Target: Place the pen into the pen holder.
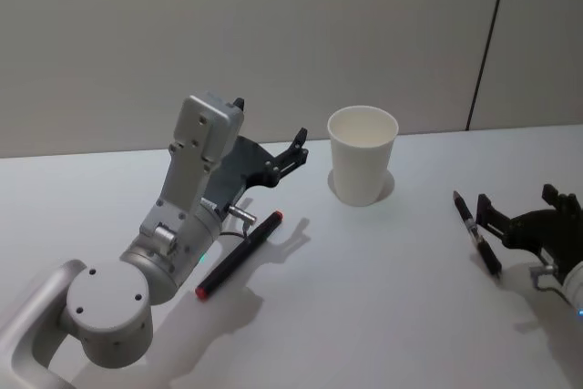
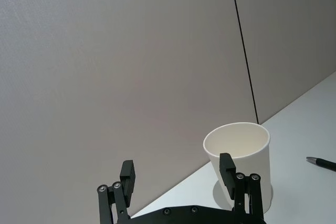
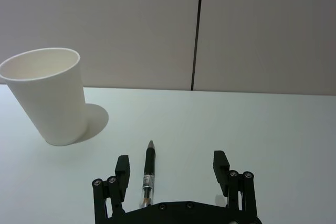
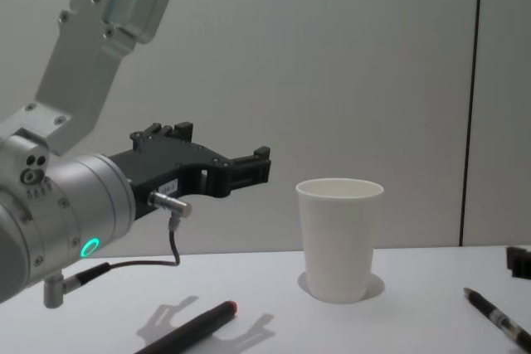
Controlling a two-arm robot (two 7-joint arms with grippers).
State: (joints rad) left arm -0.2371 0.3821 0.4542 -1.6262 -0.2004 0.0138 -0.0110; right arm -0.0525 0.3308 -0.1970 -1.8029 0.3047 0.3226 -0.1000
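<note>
Left claw [image 1: 271, 125] wide, empty, raised left of the white paper cup [image 1: 362, 157]. Red-capped black marker [image 1: 240, 254] lies below it. Right claw [image 3: 171, 162] wide, low over the worktop [image 1: 364, 298]; black pen [image 3: 149, 171] lies flat beside one finger.

Pen holder [image 2: 248, 157] beyond jaws (spread)

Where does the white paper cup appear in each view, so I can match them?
Head view: cup at upper centre.
Chest view: right of centre.
Left wrist view: just beyond the left gripper, partly behind one jaw.
Right wrist view: beyond the black pen, aside from the right gripper.
Landmark: the dark vertical wall seam behind it.
</note>
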